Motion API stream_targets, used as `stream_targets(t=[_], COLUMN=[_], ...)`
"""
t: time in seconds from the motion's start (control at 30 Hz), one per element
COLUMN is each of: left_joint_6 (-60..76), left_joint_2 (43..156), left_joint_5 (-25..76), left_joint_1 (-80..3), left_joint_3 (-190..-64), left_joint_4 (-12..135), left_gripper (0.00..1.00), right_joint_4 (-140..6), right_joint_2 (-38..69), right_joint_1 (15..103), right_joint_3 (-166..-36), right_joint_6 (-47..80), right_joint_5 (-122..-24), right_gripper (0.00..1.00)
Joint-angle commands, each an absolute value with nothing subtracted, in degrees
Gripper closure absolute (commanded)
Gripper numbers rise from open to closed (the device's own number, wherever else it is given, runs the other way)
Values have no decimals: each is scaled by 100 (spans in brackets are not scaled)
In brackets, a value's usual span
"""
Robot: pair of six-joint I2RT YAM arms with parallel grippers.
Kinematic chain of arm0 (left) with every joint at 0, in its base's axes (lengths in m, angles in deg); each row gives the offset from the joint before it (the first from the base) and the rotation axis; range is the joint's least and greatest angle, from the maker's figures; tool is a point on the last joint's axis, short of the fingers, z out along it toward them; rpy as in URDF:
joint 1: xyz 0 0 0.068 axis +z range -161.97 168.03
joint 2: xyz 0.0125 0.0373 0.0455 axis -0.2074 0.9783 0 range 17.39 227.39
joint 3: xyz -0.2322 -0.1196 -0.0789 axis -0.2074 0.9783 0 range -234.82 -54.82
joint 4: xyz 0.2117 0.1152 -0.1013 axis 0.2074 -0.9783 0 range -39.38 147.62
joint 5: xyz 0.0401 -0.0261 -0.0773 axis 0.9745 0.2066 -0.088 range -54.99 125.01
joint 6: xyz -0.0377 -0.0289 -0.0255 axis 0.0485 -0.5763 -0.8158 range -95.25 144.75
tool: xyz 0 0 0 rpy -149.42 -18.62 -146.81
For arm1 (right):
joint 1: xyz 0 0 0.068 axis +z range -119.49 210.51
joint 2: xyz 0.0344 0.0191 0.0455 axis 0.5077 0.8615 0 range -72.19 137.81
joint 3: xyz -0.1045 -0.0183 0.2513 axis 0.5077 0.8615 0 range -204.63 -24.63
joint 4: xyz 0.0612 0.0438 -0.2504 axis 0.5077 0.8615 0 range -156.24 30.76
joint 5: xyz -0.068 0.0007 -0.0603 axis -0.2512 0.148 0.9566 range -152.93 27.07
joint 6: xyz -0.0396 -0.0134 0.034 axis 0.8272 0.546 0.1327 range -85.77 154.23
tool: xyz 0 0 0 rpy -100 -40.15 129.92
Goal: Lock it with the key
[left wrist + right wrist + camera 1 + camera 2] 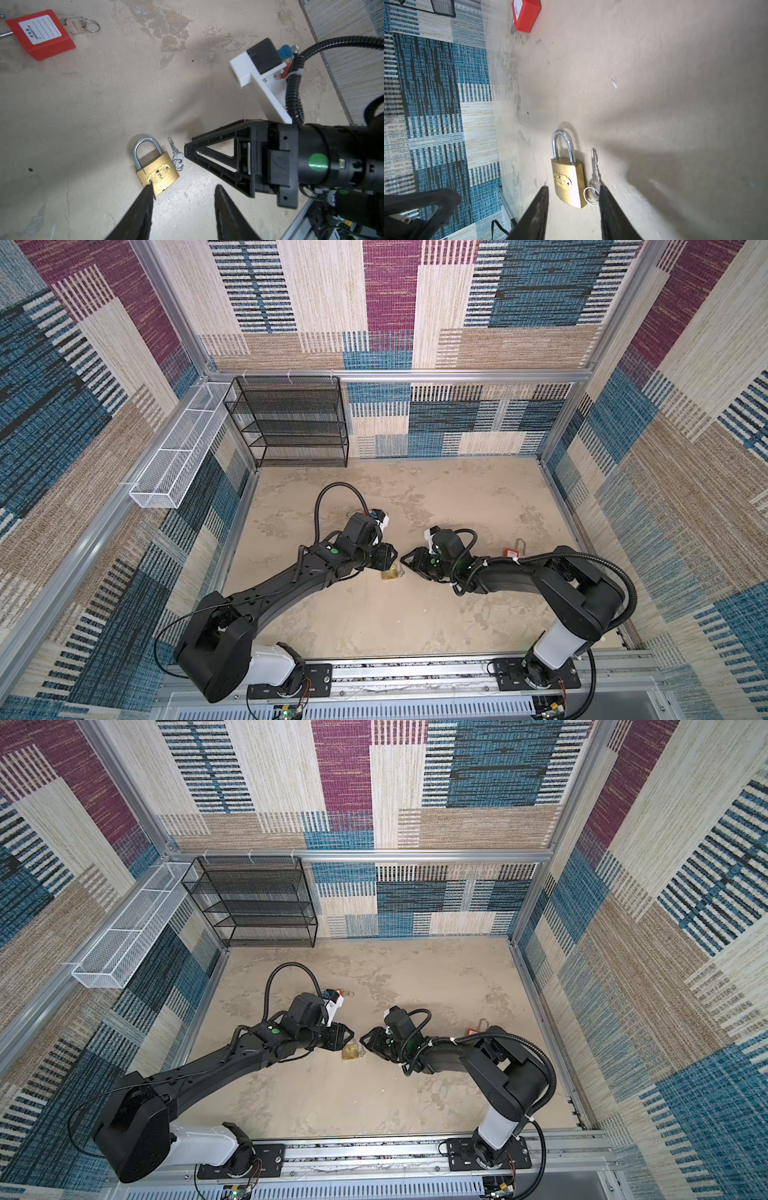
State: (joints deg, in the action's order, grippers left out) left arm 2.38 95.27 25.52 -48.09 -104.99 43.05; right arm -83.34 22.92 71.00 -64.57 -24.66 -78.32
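Note:
A brass padlock (390, 573) (350, 1051) with its steel shackle pushed in lies flat on the beige floor between my two grippers. A small silver key (176, 152) (594, 170) on a thin ring lies loose beside the padlock, outside the keyhole. My left gripper (184, 188) (388, 556) is open just above the padlock (158, 173), one fingertip overlapping its face. My right gripper (573, 188) (409, 561) is open too. The padlock's (568, 182) bottom end and the key ring sit between its tips, and nothing is gripped.
A red padlock (509, 551) (41, 34) with its own key and ring lies to the right. Another red padlock (526, 14) lies behind the left arm. A black mesh rack (291, 423) and a white wire basket (178, 448) stand at the back left.

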Motion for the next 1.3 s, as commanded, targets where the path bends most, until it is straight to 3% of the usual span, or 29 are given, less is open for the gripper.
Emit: stream_targets(t=[0.0, 0.23, 0.47, 0.63, 1.0, 1.27], left_joint_6=[37, -180, -159, 243, 512, 804], left_joint_2=[9436, 9425, 9868, 10580, 13389, 14451], left_joint_5=[2528, 2298, 1953, 2903, 3066, 3182], left_joint_1=[-4614, -4148, -3435, -3287, -3131, -3126], left_joint_3=[-10513, -10553, -10715, -11303, -14250, -15640], left_joint_4=[4094, 3930, 3916, 3891, 3003, 2401], left_gripper=[51, 50, 50, 44, 38, 38], right_joint_4=[-7689, -6465, -5910, -5890, -6070, -6240], right_joint_2=[2125, 2391, 3311, 3719, 4136, 4065], right_joint_1=[7064, 6727, 6264, 6045, 5375, 4733], right_joint_3=[-6736, -8033, -9433, -9954, -10252, -10026], right_joint_6=[-1753, -53, 573, 792, 936, 1026], right_joint_5=[-7420, -7399, -7800, -8015, -8833, -9214], right_gripper=[57, 53, 53, 52, 52, 52])
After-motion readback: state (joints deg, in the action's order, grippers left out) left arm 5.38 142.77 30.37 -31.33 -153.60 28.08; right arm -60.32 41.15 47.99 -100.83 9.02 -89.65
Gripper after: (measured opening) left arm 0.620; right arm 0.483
